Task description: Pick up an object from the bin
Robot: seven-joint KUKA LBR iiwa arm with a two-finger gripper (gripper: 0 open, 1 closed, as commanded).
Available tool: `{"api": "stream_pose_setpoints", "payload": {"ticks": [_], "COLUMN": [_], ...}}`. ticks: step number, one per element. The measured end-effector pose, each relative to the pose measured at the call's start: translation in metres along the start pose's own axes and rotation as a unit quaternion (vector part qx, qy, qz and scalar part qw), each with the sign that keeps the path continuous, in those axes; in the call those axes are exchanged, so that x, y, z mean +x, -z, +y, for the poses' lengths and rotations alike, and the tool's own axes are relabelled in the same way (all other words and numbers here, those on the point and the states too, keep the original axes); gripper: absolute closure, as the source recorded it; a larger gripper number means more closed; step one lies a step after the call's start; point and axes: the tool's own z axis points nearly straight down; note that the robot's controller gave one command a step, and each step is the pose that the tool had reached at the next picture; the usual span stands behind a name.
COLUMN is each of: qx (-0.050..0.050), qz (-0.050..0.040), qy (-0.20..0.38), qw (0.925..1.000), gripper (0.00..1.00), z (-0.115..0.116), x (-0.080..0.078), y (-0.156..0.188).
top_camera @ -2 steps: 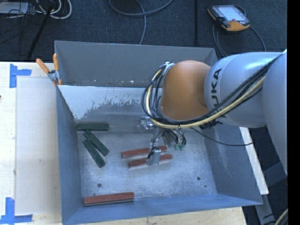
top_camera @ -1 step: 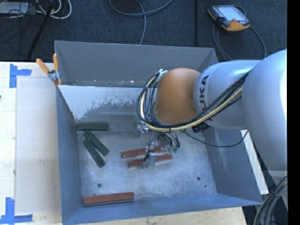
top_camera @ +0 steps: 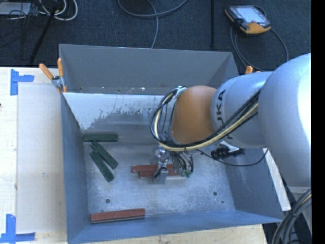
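Short brown block [top_camera: 143, 171] lies mid-bin, long axis running left-right. Its middle sits under the pincer [top_camera: 163, 174] and the rest sticks out to the pincer's left and right. Pincer is low, at or just above the block's middle; contact unclear, and its width can't be told, wide or narrow. Judgement: the grasp should close across the short axis, near-far.

Green bars [top_camera: 104, 157] are clustered at left, well apart. A long brown bar [top_camera: 118, 216] lies by the near wall of the bin [top_camera: 152, 70].
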Motion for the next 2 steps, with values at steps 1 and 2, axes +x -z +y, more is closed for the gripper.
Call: {"api": "stream_pose_setpoints", "payload": {"ticks": [1, 2], "qx": [0.0, 0.0], "qz": [-0.0001, 0.0001], "qy": [0.0, -0.001], "qw": [1.0, 1.0], "gripper": [1.0, 1.0], "z": [0.0, 0.003], "x": [0.0, -0.028], "y": [0.0, 0.139]}}
